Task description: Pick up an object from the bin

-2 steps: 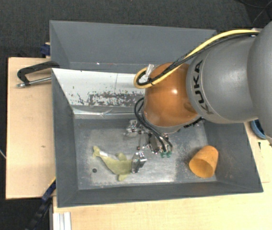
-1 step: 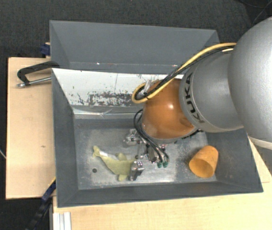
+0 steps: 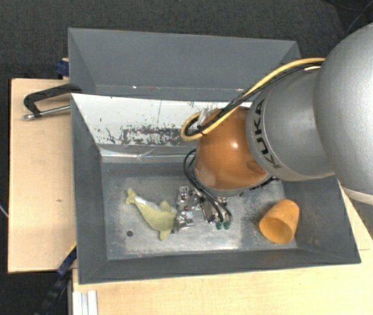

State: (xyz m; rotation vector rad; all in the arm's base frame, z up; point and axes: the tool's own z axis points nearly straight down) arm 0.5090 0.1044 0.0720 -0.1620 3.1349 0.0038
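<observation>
Grey bin [image 3: 88, 176], the arm's gripper [image 3: 198, 214] low on its floor.
An orange cup [image 3: 280, 220] lies tipped at the right, well apart; a limp pale yellow fish-like toy [image 3: 150, 214] lies left of centre, its right end at the gripper. Whether the claw is spread or closed I cannot tell. A hold on that thin end alone may slip on lifting.

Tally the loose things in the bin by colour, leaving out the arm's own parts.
Pale yellow: 1, a floppy toy at front left
Orange: 1, a cup on its side at front right
Total: 2
</observation>
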